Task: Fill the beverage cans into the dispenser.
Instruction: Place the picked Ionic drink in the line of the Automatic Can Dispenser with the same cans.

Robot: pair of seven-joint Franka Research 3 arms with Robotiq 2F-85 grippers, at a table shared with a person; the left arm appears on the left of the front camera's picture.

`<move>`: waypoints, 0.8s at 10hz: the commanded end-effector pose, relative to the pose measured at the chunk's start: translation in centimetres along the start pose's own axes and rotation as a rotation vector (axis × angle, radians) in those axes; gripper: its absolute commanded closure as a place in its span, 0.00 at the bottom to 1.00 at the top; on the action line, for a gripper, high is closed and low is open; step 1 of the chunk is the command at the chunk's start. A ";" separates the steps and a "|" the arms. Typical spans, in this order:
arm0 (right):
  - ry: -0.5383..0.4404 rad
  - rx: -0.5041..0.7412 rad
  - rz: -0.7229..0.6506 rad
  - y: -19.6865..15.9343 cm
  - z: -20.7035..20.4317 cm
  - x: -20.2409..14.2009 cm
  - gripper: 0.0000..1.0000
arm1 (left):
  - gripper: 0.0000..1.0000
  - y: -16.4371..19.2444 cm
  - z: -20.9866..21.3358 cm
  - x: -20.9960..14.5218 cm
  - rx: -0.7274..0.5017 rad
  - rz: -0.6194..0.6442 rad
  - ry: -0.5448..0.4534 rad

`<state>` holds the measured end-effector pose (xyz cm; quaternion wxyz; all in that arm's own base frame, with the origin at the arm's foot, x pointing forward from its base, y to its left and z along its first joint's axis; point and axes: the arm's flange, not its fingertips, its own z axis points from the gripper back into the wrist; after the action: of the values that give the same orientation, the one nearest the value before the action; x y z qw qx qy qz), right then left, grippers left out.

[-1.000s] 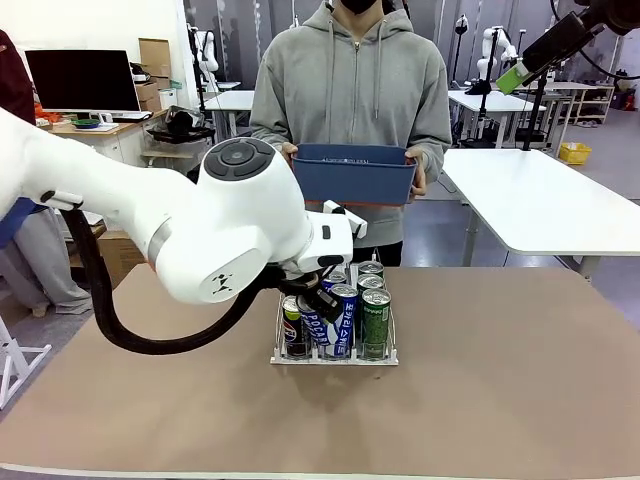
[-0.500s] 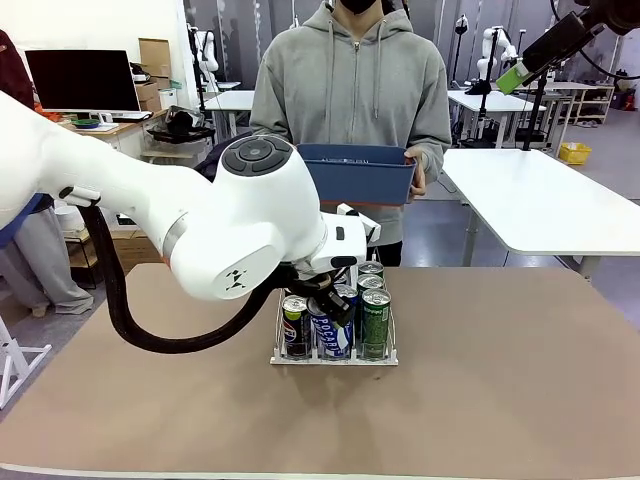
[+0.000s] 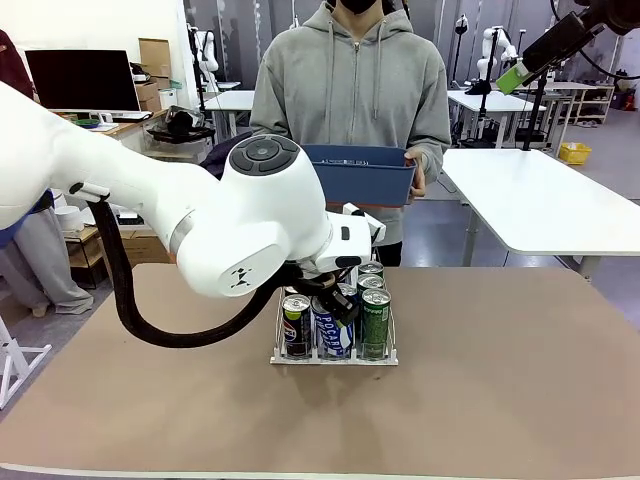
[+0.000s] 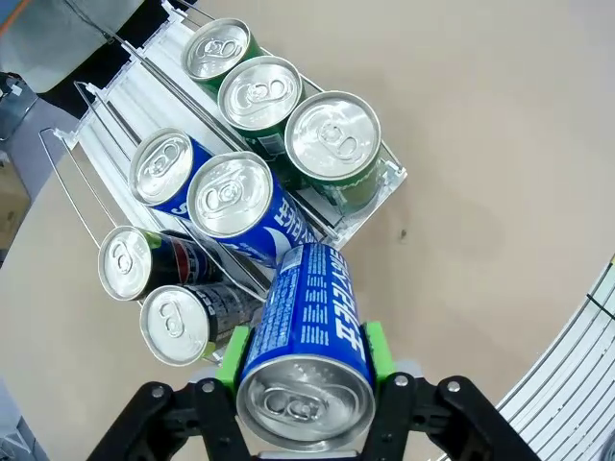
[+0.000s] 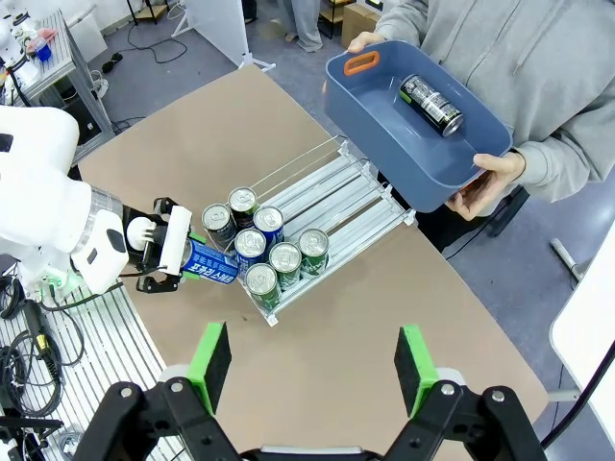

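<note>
My left gripper (image 4: 306, 360) is shut on a blue-and-white Pocari can (image 4: 309, 312), held tilted just off the front lip of the dispenser (image 4: 382, 187). In the front view the same can (image 3: 329, 328) hangs before the middle lane under the left gripper (image 3: 333, 300). The dispenser (image 3: 335, 357) holds two black cans (image 4: 125, 261), two blue ones (image 4: 229, 195) and three green ones (image 4: 334, 134), all upright. My right gripper (image 5: 313, 370) hovers high above the table, open and holding nothing, looking down on the dispenser (image 5: 360, 197) and on the left gripper (image 5: 168, 252).
Across the table a person holds a blue bin (image 3: 360, 172) in both hands. One black can (image 5: 432, 104) lies inside that bin (image 5: 384, 144). The brown tabletop (image 3: 500, 390) around the dispenser is bare.
My left arm has swung to the right with the Pocari can, which now stands less tilted before the middle lane. The bin and the right arm have stayed put.
</note>
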<state>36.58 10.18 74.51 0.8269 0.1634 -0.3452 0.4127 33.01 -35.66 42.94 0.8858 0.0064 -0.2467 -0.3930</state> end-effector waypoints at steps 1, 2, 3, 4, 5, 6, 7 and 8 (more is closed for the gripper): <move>0.005 0.007 -0.001 0.0 0.1 -0.1 0.09 | 0.43 1.4 -1.5 2.1 0.053 0.027 -0.017; 0.005 0.007 -0.001 0.0 0.1 -0.1 0.09 | 0.43 1.7 -1.9 2.4 0.055 0.032 -0.015; 0.005 0.007 -0.001 0.0 0.1 -0.1 0.09 | 0.43 1.8 -2.1 2.7 0.062 0.037 -0.014; 0.005 0.007 -0.001 0.0 0.1 -0.1 0.09 | 0.43 2.1 -2.4 3.2 0.074 0.040 -0.018; 0.005 0.007 -0.001 0.0 0.1 -0.1 0.09 | 0.43 2.2 -2.6 3.6 0.079 0.043 -0.021; 0.005 0.007 -0.001 0.0 0.1 -0.1 0.09 | 0.43 2.3 -2.9 4.0 0.088 0.048 -0.017; 0.005 0.007 -0.001 0.0 0.1 -0.1 0.09 | 0.43 2.4 -3.5 4.4 0.097 0.047 -0.003; 0.005 0.007 -0.001 0.0 0.1 -0.1 0.09 | 0.43 2.5 -4.2 4.7 0.109 0.047 0.012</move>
<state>36.58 10.18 74.51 0.8269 0.1634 -0.3452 0.4127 36.99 -36.99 42.09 0.8954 0.0316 -0.2441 -0.3710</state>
